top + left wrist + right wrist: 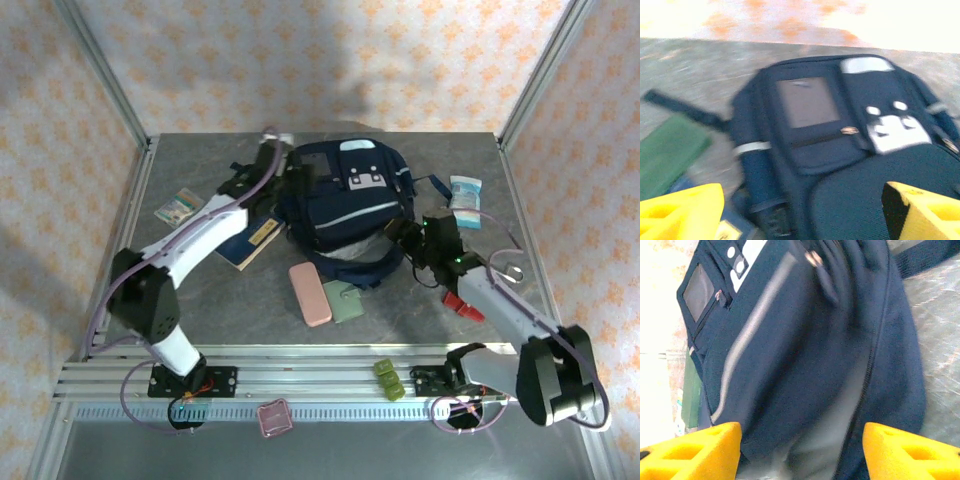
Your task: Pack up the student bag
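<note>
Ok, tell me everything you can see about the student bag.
The student bag is navy fabric with white stripe trim, light-grey patches, zipped front pockets and dark straps. It lies flat, front up, on the table. The open left gripper is at its far-left corner, the open right gripper at its near-right edge; contact is unclear.

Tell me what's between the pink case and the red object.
Top view: a green case beside the pink case, then bare table.

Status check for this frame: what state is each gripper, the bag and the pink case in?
student bag: lying flat, front side up; main zip unclear.
left gripper: open, empty.
right gripper: open, empty, at the bag's edge.
pink case: closed, lying flat.
</note>
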Controlling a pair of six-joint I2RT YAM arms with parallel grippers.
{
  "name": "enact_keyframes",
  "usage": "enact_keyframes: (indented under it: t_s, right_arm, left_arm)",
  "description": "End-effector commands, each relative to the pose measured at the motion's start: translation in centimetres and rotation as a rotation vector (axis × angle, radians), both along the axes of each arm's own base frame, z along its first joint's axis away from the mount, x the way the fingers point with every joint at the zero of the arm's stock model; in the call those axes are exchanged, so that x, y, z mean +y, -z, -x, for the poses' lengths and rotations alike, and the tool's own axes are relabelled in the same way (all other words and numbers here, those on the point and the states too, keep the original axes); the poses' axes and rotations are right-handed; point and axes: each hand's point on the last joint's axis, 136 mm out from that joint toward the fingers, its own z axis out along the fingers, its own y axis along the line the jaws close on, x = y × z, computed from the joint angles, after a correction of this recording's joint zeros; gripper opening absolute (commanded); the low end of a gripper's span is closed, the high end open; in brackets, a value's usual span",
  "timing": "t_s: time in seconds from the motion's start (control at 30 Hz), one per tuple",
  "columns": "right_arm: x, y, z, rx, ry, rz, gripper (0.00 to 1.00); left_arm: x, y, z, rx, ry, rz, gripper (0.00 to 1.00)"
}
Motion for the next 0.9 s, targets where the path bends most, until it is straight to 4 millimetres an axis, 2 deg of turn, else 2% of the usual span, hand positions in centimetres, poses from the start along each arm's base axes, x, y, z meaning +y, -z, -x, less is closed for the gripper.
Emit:
enact_keyframes:
  t_s: [0.0, 0.1, 0.27, 0.33, 0.47, 0.53, 0.67, 0.73, 0.87]
  right_arm:
    - [-2.0, 1.3, 0.8, 0.024, 0.021, 0.142, 0.66]
    - [-1.3, 1.4, -0.2, 0.044, -0.011, 0.150, 0.63]
    - [0.9, 1.2, -2.2, 0.051, -0.078, 0.104, 0.50]
    - [2.6, 0.8, -2.5, 0.027, -0.151, 0.074, 0.50]
    - [5.8, 0.5, -2.1, 0.024, -0.256, 0.064, 0.43]
    - [7.6, -0.5, -1.8, -0.013, -0.314, 0.042, 0.43]
    - [11.4, -3.1, -1.1, -0.091, -0.424, -0.004, 0.43]
    - [13.5, -3.1, -0.8, -0.079, -0.479, -0.014, 0.43]
    - [18.5, -1.2, -0.2, -0.030, -0.604, 0.015, 0.42]
  left_arm:
    - [4.5, 3.9, 0.5, 0.051, -0.167, 0.035, 0.84]
    - [7.1, 7.6, 1.7, 0.141, -0.250, 0.013, 0.84]
    - [9.1, 10.9, 3.4, 0.204, -0.312, -0.038, 0.84]
    - [10.2, 12.1, 3.9, 0.229, -0.347, -0.068, 0.84]
    - [11.3, 16.1, 4.8, 0.326, -0.369, -0.096, 0.83]
    - [11.3, 18.2, 5.5, 0.382, -0.370, -0.098, 0.81]
    - [9.8, 21.5, 7.8, 0.466, -0.350, 0.009, 0.76]
    - [9.3, 22.5, 9.5, 0.500, -0.351, 0.051, 0.73]
    - [7.4, 23.6, 12.9, 0.537, -0.324, 0.128, 0.70]
